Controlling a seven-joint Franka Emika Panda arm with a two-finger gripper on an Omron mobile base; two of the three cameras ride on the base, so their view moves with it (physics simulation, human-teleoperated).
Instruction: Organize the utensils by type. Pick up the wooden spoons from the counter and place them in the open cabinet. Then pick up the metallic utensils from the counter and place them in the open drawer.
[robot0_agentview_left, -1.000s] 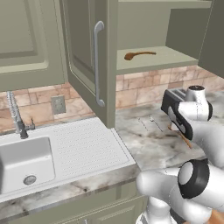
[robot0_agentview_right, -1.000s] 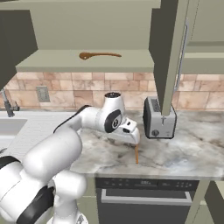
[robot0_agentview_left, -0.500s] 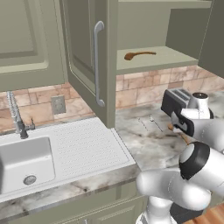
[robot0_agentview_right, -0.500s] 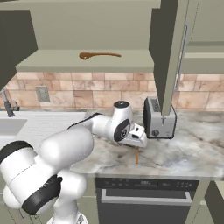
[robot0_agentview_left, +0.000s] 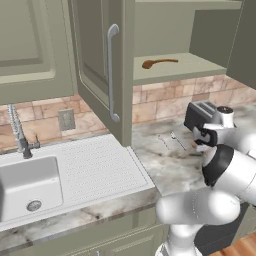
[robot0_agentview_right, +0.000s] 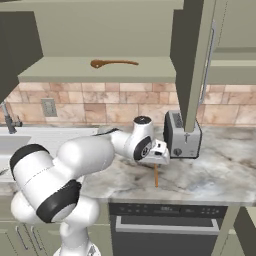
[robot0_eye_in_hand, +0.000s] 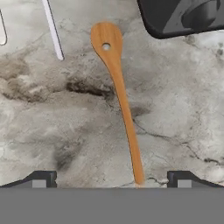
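One orange-brown wooden spoon (robot0_eye_in_hand: 120, 96) lies on the marbled counter (robot0_eye_in_hand: 52, 122), its bowl toward the toaster. My gripper (robot0_eye_in_hand: 111, 181) hangs open just above the handle's end, one fingertip on each side, touching nothing. From the right base view the spoon's handle (robot0_agentview_right: 156, 175) sticks out below my gripper (robot0_agentview_right: 161, 153). My gripper (robot0_agentview_left: 200, 135) stands in front of the toaster. A second wooden spoon (robot0_agentview_left: 159, 63) (robot0_agentview_right: 112, 63) rests on the shelf of the open cabinet (robot0_agentview_left: 200, 66). Two thin metallic utensils (robot0_eye_in_hand: 52, 28) (robot0_agentview_left: 170, 141) lie on the counter beside the spoon.
A dark toaster (robot0_agentview_right: 181, 134) (robot0_eye_in_hand: 183, 15) stands right behind the spoon's bowl. The open cabinet door (robot0_agentview_left: 107, 70) with its bar handle hangs over the counter's left part. A white sink (robot0_agentview_left: 65, 170) with drainboard and tap lies to the left. An oven front (robot0_agentview_right: 165, 225) sits below the counter.
The arm's elbow now shows higher in both base views. The hand has shifted slightly right toward the toaster, over the spoon. The jaws have stayed open; the spoons have not moved.
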